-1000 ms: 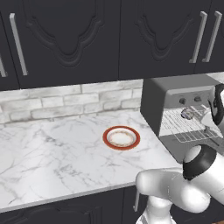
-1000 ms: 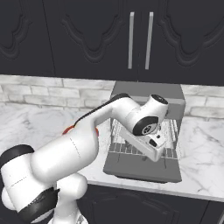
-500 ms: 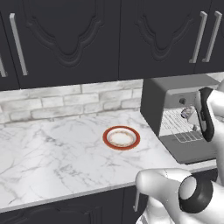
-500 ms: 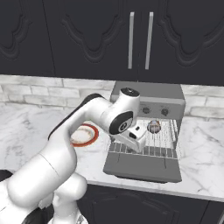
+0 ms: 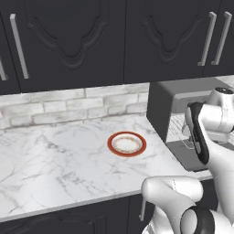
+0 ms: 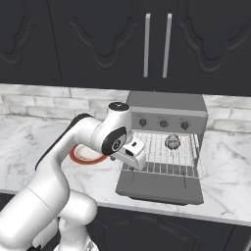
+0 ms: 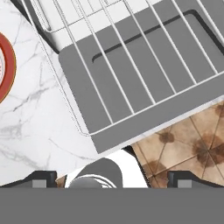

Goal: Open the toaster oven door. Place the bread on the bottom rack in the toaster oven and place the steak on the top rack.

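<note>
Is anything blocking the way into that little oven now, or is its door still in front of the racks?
Nothing visible blocks it. The toaster oven door lies folded down flat, and a wire rack is slid out over it. The bread already sits on that rack. The open claw hangs at the oven's left front corner.

A white marble counter (image 5: 59, 151) runs along the near part of the scene, with a pale brick backsplash (image 5: 68, 104) behind it. Above hang dark cabinets (image 5: 91, 41) with long silver handles (image 5: 18, 45). A round plate with a red rim (image 5: 127, 143) lies on the counter, right of the middle. Just to its right stands the grey toaster oven (image 5: 171, 103). The toaster oven door (image 5: 185, 155) is folded down flat toward the near side, and a wire rack (image 5: 179, 130) shows inside. The white robot arm (image 5: 210, 132) rises at the right and covers part of the oven front.
</note>
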